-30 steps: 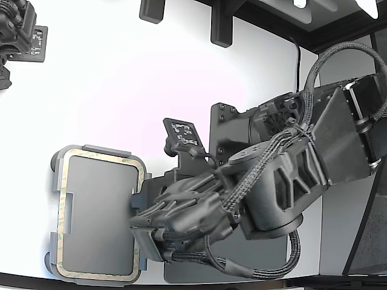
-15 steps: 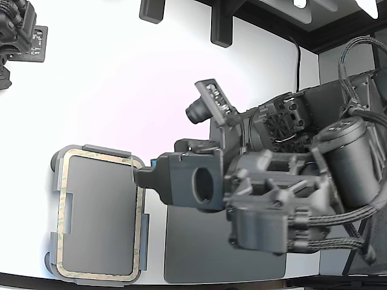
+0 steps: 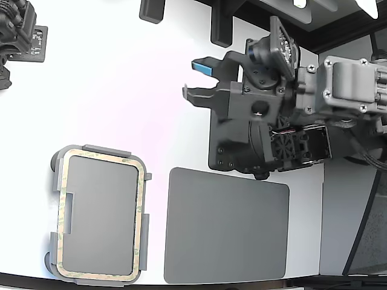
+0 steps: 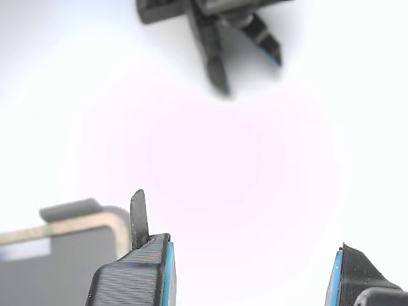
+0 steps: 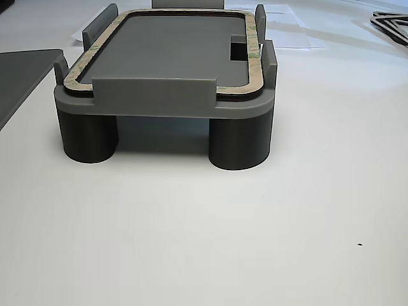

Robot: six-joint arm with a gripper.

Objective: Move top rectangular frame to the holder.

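The tan-olive rectangular frame (image 3: 60, 211) lies flat in the grey holder (image 3: 106, 150) at the exterior view's lower left, inside the raised tabs. My gripper (image 3: 198, 80) hangs above the white table, up and to the right of the holder. It is open and empty, with its blue pads apart. In the wrist view my gripper (image 4: 248, 280) shows two spread fingertips, with a corner of the frame (image 4: 64, 228) and a holder tab (image 4: 67, 209) beyond them. The other view shows the frame (image 5: 252, 38) seated on the holder (image 5: 153, 95), which stands on round feet.
A plain dark grey mat (image 3: 227, 232) lies to the holder's right in the exterior view. A second arm (image 3: 15, 30) sits at the top left corner, and its gripper (image 4: 217, 38) shows blurred in the wrist view. Black posts (image 3: 221, 27) stand at the table's far edge.
My arm has pulled back from the holder's right edge, up and to the exterior view's right. The gripper is off the frame, which stays in the holder. The mat is now uncovered.
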